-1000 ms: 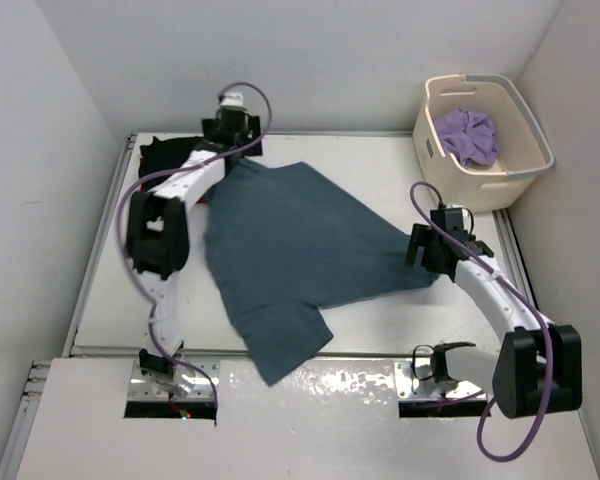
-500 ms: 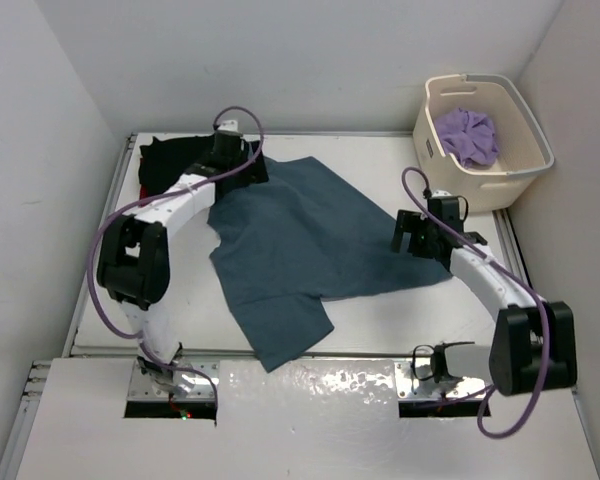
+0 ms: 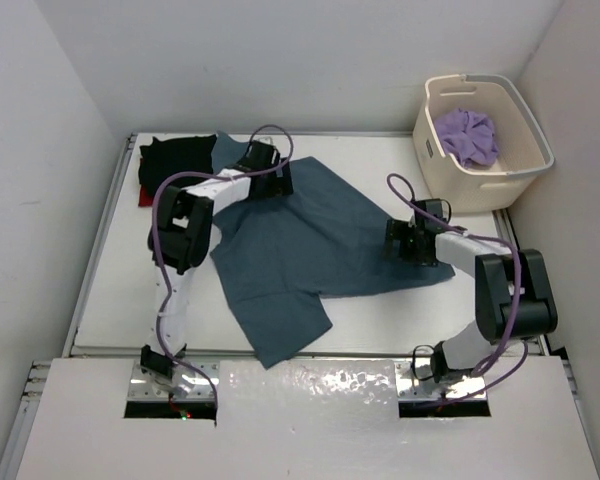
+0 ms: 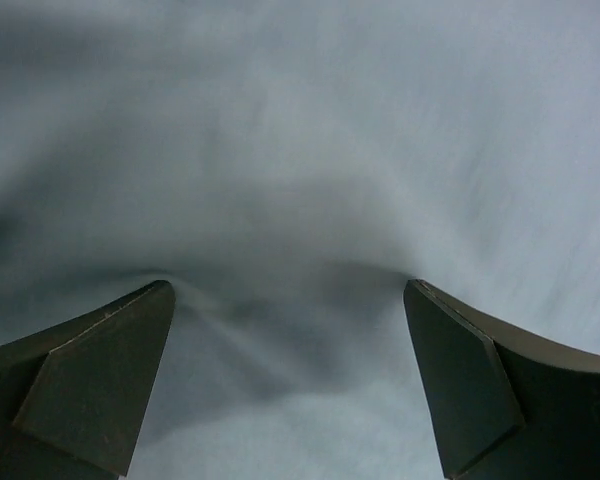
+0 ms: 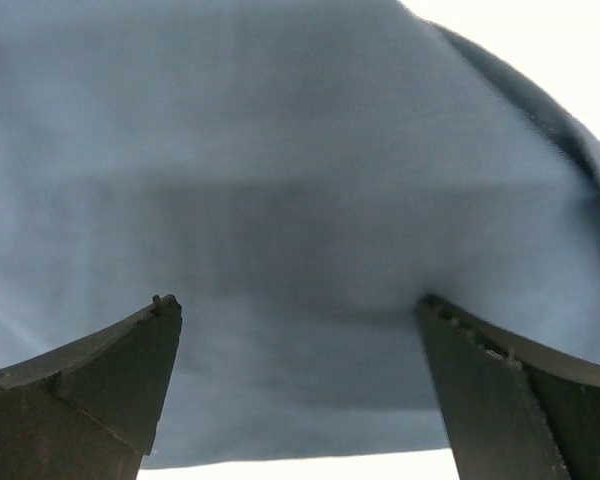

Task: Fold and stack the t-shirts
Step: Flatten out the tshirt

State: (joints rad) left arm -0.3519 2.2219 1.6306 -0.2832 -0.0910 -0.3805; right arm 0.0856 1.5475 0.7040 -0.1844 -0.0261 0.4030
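Note:
A dark teal-blue t-shirt (image 3: 320, 240) lies spread across the middle of the table. My left gripper (image 3: 270, 181) is over its back edge, open, and in the left wrist view the gripper (image 4: 288, 290) has its fingertips (image 4: 140, 330) down at the creased teal cloth (image 4: 300, 150). My right gripper (image 3: 411, 241) is over the shirt's right side, open. In the right wrist view this gripper (image 5: 295, 302) stands wide over the teal cloth (image 5: 280, 150) near its hem. A black t-shirt (image 3: 175, 160) lies folded at the back left on a red one (image 3: 143, 196). A lavender t-shirt (image 3: 467, 136) is bunched in the basket.
The cream laundry basket (image 3: 475, 188) stands at the back right corner against the wall. White walls close in the table (image 3: 120, 290) on the left, back and right. Bare white tabletop (image 5: 540, 40) shows past the shirt's edge in the right wrist view.
The left gripper moved right from the back-left corner onto the teal shirt's back edge. The right gripper moved inward onto the shirt's right side and opened wider. The shirt settled flatter.

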